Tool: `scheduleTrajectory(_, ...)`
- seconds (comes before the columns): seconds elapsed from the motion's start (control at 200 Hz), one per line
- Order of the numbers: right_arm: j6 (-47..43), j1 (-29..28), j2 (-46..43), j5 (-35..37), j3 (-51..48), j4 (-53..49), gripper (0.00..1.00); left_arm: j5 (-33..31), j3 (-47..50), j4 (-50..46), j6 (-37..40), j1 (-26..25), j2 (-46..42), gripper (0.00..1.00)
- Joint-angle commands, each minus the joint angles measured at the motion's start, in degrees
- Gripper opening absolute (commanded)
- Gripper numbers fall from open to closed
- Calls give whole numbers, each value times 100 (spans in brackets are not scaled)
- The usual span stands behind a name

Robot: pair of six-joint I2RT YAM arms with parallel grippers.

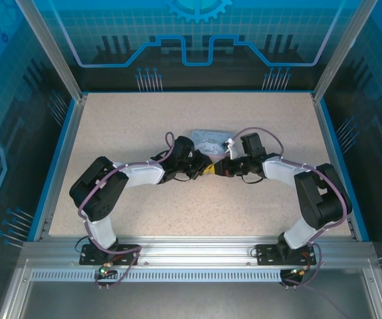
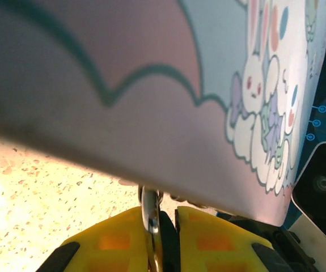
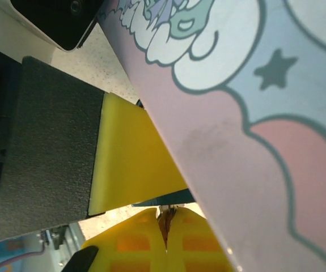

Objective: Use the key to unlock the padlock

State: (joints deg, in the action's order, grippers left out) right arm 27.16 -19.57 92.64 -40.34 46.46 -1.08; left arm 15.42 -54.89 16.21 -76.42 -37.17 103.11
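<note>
**Top external: two grippers meet beside one tin**

On the speckled table (image 1: 144, 212) lies one pale-blue tin (image 1: 207, 140) printed with a white cartoon animal. Its inside is hidden, so what it holds cannot be told. Two arms reach in, one from each side. The left gripper (image 1: 205, 168) and the right gripper (image 1: 222, 166) come nose to nose at mid-table, just beside the tin's near edge.

In the left wrist view the tin (image 2: 151, 85) looms over the left gripper (image 2: 158, 221). Its two yellow pads (image 2: 117, 241) are pressed together on one thin greyish sliver of metal with a rounded top, which looks to be the key (image 2: 149, 211). The sliver stands upright between the pads, its top just under the tin's edge.

In the right wrist view the right gripper (image 3: 165, 229) has its two yellow pads (image 3: 134, 243) closed on one small dark brownish bit. This seems to be a thin piece of metal, though it is too small to be sure. Just above it, one yellow pad of the left gripper, on its grey finger (image 3: 43, 153), lies beside the tin (image 3: 253, 147).
</note>
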Motion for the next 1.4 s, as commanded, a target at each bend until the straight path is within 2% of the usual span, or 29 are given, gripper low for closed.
scheduleTrajectory(0.0,306,85,-183,-649,91,297,25,110,9,-235,84,-20,-23,0)
scheduleTrajectory(0.055,114,93,-307,-398,129,-77,41,115,13,-233,86,-11,-24,0)
scheduleTrajectory(0.11,-3,102,-472,-111,103,-351,50,102,14,-249,108,-9,-24,0)
scheduleTrajectory(0.225,-95,134,-823,478,-23,-747,57,91,23,-300,163,-5,-12,0)
scheduleTrajectory(0.34,81,142,-1084,812,-229,-673,62,52,14,-443,324,-9,-3,0)
scheduleTrajectory(0.425,288,138,-1118,951,-321,-535,64,20,7,-662,543,-8,12,0)
scheduleTrajectory(0.575,629,134,-996,965,-453,-178,65,-30,108,-884,837,-5,64,10)
scheduleTrajectory(0.765,1003,-32,-828,945,-593,279,66,-18,249,-826,967,-16,180,14)
scheduleTrajectory(1.076,1503,-251,-530,1164,-677,855,67,5,370,-742,1024,-17,169,32)
scheduleTrajectory(1.396,1608,-237,-134,1571,-347,941,67,-111,714,-798,1034,-18,-383,49)
